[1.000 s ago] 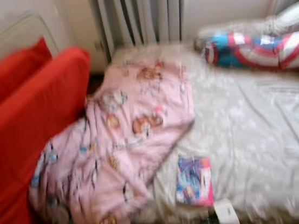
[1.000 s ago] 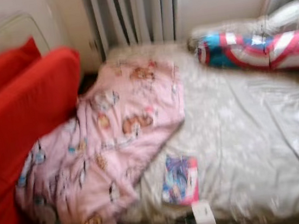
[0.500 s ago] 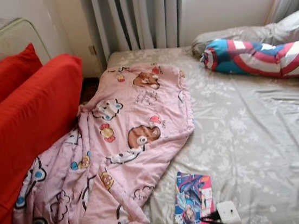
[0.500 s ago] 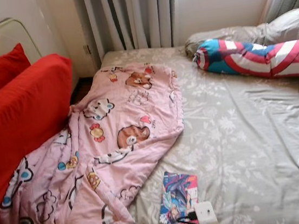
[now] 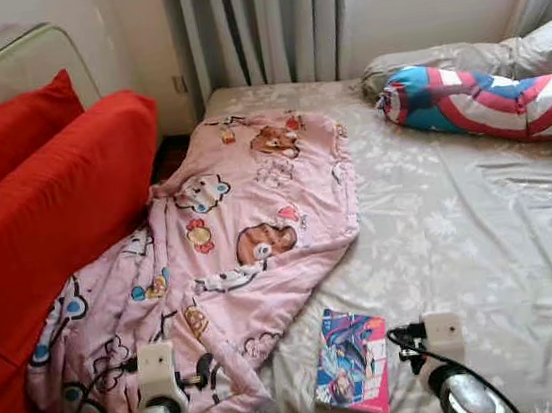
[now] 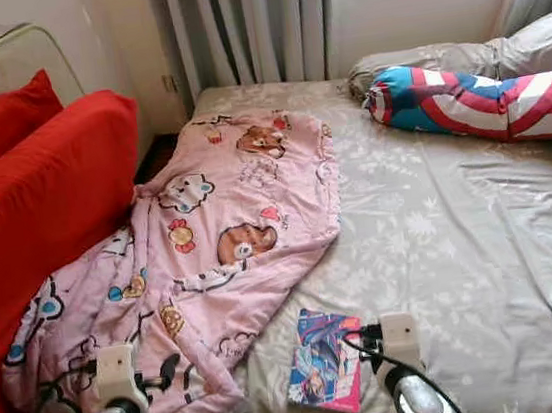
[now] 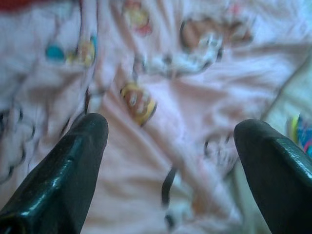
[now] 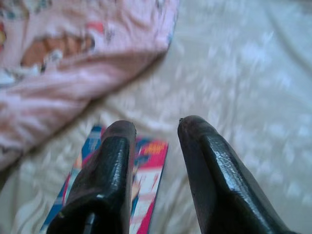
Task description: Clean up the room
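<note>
A bed [image 5: 481,232] with a grey flowered sheet takes up the centre and right of the head views. A pink blanket [image 5: 249,230] printed with cartoon animals lies crumpled across the left half, running from the upper middle of the frame down to the lower left, where it hangs against a red sofa [image 5: 48,234]. A book [image 5: 352,360] with a bright blue and pink cover lies flat on the sheet at lower centre, just beside the blanket's lower edge and apart from it. At upper right a striped red, white and blue bolster [image 5: 485,105] rests beside a grey pillow [image 5: 528,44]. Grey curtains [image 5: 263,22] hang at top centre.

The left claw [image 7: 170,141] hovers over the blanket at the lower left of the head view, its two black fingers [image 7: 68,165] spread wide apart, nothing between them. The right claw [image 8: 155,127] hovers over the sheet just right of the book at lower centre right, its fingers [image 8: 109,165] a little apart and holding nothing; the book's cover shows behind the left finger in the right wrist view.
</note>
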Motion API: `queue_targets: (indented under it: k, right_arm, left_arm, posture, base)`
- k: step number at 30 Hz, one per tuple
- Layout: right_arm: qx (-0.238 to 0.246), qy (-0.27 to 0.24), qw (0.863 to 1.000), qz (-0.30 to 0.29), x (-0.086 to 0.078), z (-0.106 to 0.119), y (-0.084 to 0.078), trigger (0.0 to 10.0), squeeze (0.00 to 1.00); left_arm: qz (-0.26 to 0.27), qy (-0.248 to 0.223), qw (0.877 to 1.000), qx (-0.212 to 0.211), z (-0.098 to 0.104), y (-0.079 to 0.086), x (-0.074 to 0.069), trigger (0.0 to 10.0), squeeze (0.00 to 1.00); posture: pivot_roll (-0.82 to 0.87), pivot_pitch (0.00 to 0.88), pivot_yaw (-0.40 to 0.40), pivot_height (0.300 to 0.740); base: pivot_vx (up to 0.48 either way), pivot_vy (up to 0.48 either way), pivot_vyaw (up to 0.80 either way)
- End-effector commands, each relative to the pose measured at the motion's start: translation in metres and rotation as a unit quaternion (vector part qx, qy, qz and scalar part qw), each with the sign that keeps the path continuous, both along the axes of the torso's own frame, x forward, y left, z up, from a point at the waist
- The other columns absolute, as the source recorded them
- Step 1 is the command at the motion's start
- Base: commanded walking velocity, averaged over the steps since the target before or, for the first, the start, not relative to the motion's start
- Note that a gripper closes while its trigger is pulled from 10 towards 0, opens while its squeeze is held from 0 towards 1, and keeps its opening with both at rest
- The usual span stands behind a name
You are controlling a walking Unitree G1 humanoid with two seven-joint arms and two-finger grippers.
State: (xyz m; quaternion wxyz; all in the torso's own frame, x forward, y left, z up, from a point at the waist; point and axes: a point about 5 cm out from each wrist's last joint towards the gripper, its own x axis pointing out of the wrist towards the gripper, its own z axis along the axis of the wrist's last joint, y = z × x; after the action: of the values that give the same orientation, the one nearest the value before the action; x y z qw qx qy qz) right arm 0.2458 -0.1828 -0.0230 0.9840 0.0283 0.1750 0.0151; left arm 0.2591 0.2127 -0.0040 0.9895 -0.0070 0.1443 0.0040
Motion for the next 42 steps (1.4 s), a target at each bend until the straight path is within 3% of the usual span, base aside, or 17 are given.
queue_targets:
  k: [1,5,8,14,19,42]
  right_arm:
    - [0.003,-0.040,0.999,-0.007,0.004,0.010,-0.001,10.0,0.00]
    - [0.006,-0.047,0.999,-0.013,0.005,0.012,-0.001,10.0,0.00]
    - [-0.006,-0.059,0.998,0.036,0.005,0.013,0.011,10.0,0.00]
    - [-0.002,-0.068,0.997,0.036,0.012,0.019,0.011,10.0,0.00]
    - [-0.006,-0.087,0.994,0.064,0.015,0.026,0.022,10.0,0.00]
    - [-0.008,-0.100,0.993,0.061,0.018,0.030,0.021,10.0,0.00]
  left_arm:
    - [0.010,-0.040,0.999,-0.004,0.010,0.003,0.000,10.0,0.00]
    - [0.012,-0.053,0.998,-0.005,0.013,0.002,-0.002,10.0,0.00]
    - [0.001,-0.069,0.997,-0.015,0.013,-0.004,-0.007,10.0,0.00]
    - [0.011,-0.072,0.997,-0.031,0.014,-0.002,-0.007,10.0,0.00]
    - [0.001,-0.079,0.996,-0.047,0.021,-0.007,-0.004,10.0,0.00]
    - [-0.003,-0.085,0.995,-0.044,0.024,-0.007,-0.003,10.0,0.00]
  posture:
    - [-0.03,0.084,-0.012,0.740]
    - [-0.03,0.087,-0.014,0.740]
    - [-0.02,0.082,-0.018,0.740]
    - [-0.03,0.080,-0.033,0.740]
    - [-0.03,0.074,-0.036,0.740]
    - [-0.03,0.066,-0.041,0.740]
  base:
    - [0.000,0.000,0.00]
    - [0.000,0.000,0.00]
    - [0.000,0.000,0.00]
    - [0.000,0.000,0.00]
    - [0.000,0.000,0.00]
    - [0.000,0.000,0.00]
